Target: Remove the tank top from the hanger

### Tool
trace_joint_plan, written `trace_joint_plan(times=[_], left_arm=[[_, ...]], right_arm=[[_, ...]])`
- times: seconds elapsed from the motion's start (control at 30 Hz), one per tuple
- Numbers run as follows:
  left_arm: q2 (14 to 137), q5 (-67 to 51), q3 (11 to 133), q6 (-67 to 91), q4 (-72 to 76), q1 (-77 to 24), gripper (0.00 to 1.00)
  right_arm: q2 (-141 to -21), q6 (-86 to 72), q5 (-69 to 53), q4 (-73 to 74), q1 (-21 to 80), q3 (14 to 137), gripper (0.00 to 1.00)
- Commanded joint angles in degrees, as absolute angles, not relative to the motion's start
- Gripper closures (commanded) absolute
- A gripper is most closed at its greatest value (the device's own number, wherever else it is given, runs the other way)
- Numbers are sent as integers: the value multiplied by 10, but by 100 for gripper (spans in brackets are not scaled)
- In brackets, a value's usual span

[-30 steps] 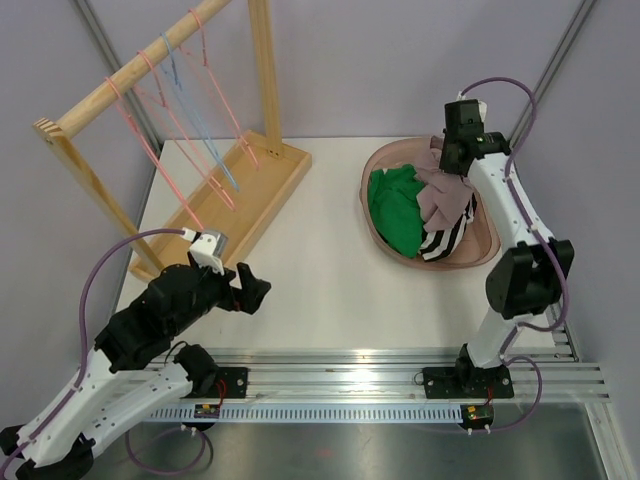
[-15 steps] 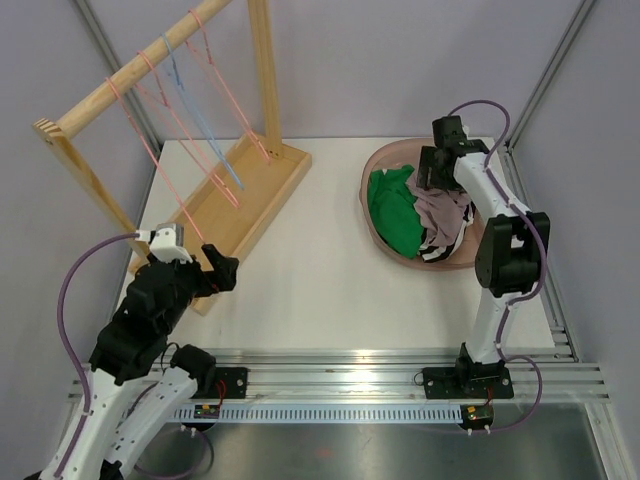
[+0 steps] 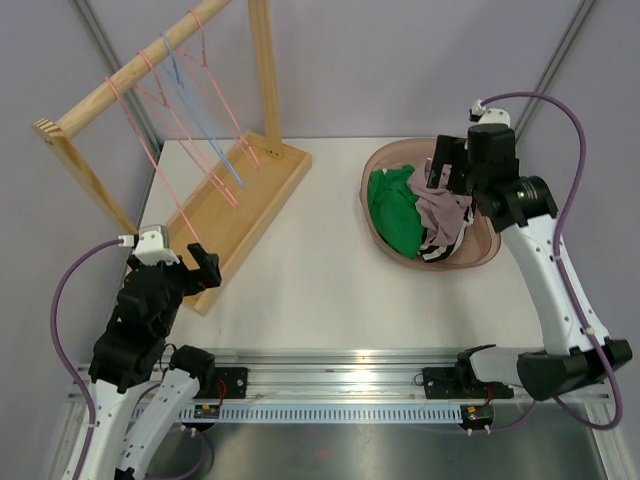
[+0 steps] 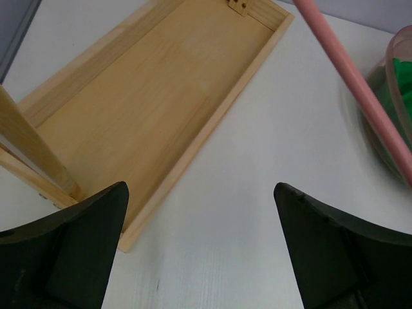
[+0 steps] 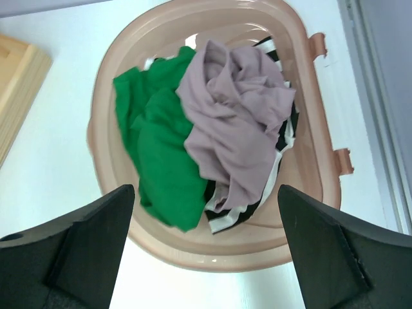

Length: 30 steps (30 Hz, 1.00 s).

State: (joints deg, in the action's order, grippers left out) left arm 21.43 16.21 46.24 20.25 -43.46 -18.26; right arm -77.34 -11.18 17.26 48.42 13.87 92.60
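Fingers of the right gripper (image 5: 203,190) stand spread wide with nothing between them, directly above the basket (image 5: 312,199) at the far right of the table (image 4: 257,212). Open jaws over the pile suit a release, not a grasp. A mauve garment (image 5: 238,122) lies crumpled on top, over a green garment (image 5: 158,154) and a striped garment (image 5: 225,222). I judge the mauve piece to be the tank top, though the heap hides its cut.

Over at the near left, the left gripper (image 4: 200,187) is likewise spread and empty, held well above the table beside the near end of the wooden rack base (image 4: 148,109). It looks parked out of the way. The pink hangers (image 3: 160,150) and blue hanger (image 3: 200,120) hang bare from the rod (image 3: 130,75), so the task looks done.

The basket's rim rings the pile on all sides, with free air above for the right arm to lift. A wide bare stretch of table separates base and basket. The left side is tighter: the base's edge lies well below the fingers and a pink hanger bar (image 4: 347,77) crosses close by.
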Motion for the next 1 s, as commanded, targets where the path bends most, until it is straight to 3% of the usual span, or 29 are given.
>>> trace_joint_plan(times=[0.0,0.13,0.47,0.97], left_arm=[[223,193,487,137,-419,-179,1],[250,241,528,112,-448,-179,1],[266,229,632,84,-522,-179,1],[239,197,693,54,-599,-179,1]], right_arm=[[-710,-120,179,516,181,874,1],[-636,-133,197,540,200,818,1],[-441,-112,194,622,200,760,0],[-356,-134,188,621,200,697,1]])
